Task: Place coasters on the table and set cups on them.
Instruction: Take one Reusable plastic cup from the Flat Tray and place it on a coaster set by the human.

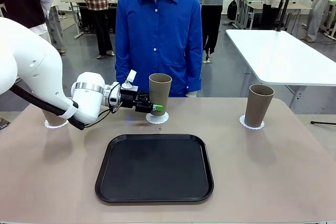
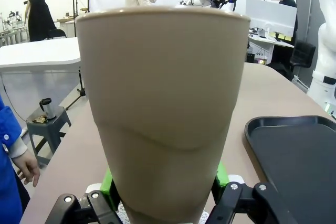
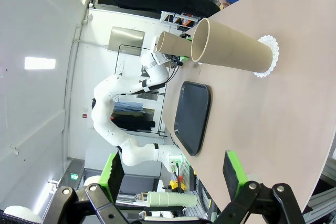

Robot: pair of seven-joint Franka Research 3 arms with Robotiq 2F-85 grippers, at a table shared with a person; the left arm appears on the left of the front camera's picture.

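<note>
jaws of the left gripper (image 1: 156, 107) clamp the base of a tall tan tapered cup (image 1: 159, 94), upright just above a lacy white paper coaster (image 1: 157, 118) on the beige-pink table (image 1: 273, 171). right gripper (image 3: 173, 174) jaws spread wide, holding nothing.

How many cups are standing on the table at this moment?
2. The middle cup is just above a coaster, clamped by the left pincer; the right cup sits on its doily near the right edge; the left cup is mostly hidden behind the arm.
</note>
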